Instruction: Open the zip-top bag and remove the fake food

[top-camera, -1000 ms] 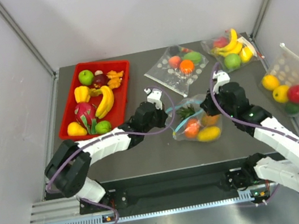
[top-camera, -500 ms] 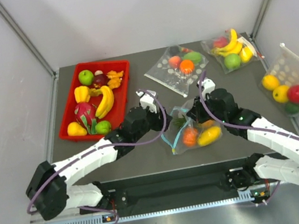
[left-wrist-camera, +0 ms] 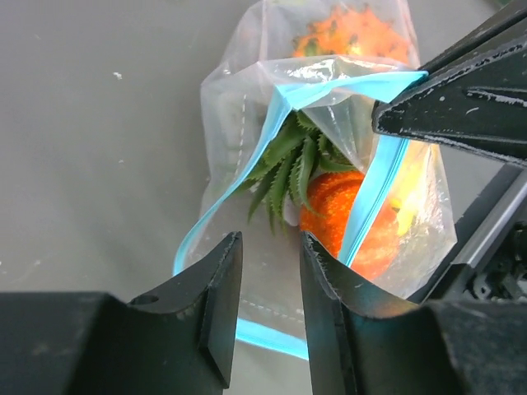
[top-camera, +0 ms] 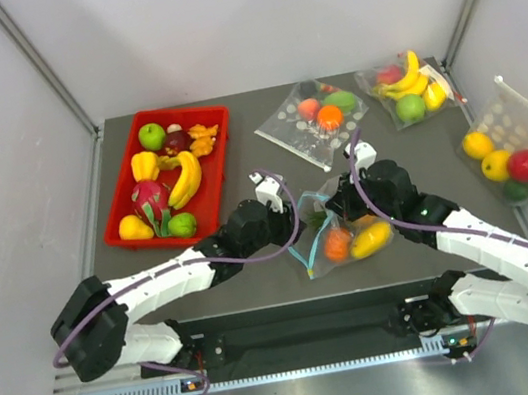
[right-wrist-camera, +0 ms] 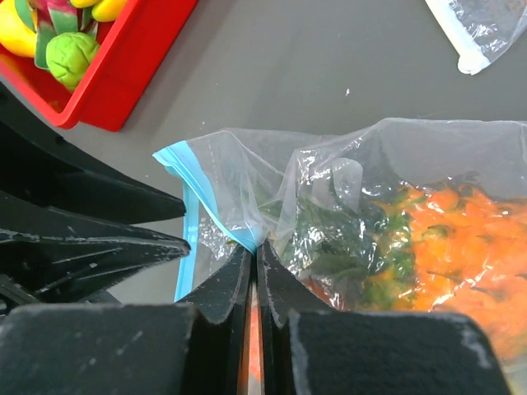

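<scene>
Zip-top bag (top-camera: 349, 232) lies on the bench (top-camera: 248, 165) between both grippers, long axis roughly left-right, teal-strip mouth gaping toward the left arm. Fake food (left-wrist-camera: 342, 210) is inside, pineapple crown (left-wrist-camera: 288, 164) pointing at the mouth. Right gripper (right-wrist-camera: 254, 247) is pressed together on the mouth's upper lip. Left gripper (left-wrist-camera: 270, 240) sits part-spread just at the mouth, clamping nothing visible.

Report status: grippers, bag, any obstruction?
Right gripper shut on clear zip-top bag at its teal mouth edge. Left gripper open at mouth, holding nothing. Mouth gaping; plastic pineapple and round orange fruit inside. Nothing blocking.
</scene>
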Robot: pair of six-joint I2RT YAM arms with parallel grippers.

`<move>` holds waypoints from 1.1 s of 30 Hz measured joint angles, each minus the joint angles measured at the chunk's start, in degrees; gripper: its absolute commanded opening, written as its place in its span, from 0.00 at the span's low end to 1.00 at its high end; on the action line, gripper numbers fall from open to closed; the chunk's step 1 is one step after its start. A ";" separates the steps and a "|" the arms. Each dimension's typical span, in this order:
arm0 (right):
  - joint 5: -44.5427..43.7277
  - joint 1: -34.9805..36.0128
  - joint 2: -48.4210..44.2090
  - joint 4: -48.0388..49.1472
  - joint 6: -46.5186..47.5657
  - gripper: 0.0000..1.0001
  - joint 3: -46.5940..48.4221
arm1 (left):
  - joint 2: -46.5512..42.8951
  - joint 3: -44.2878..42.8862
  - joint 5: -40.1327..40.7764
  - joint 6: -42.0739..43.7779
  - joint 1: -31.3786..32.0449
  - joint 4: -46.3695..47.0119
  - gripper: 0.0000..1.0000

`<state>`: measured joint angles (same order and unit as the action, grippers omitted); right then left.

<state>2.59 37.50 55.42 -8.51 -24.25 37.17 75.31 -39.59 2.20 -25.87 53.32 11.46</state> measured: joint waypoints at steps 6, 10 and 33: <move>-0.37 0.63 -1.14 -0.02 -0.28 0.00 -0.02 | 2.54 0.20 -1.81 -1.79 0.20 3.72 0.40; -0.70 0.76 -1.86 -0.04 -0.44 0.00 -0.02 | 7.06 0.17 -3.61 -2.78 0.68 6.19 0.41; -3.91 1.14 -3.17 -0.48 -1.38 0.02 -3.17 | 16.92 3.10 -20.31 -10.95 3.30 27.41 0.60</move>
<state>-1.32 38.63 52.25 -8.99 -25.63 34.00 92.23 -36.49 -18.11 -36.82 56.62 38.87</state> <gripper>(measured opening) 0.010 0.600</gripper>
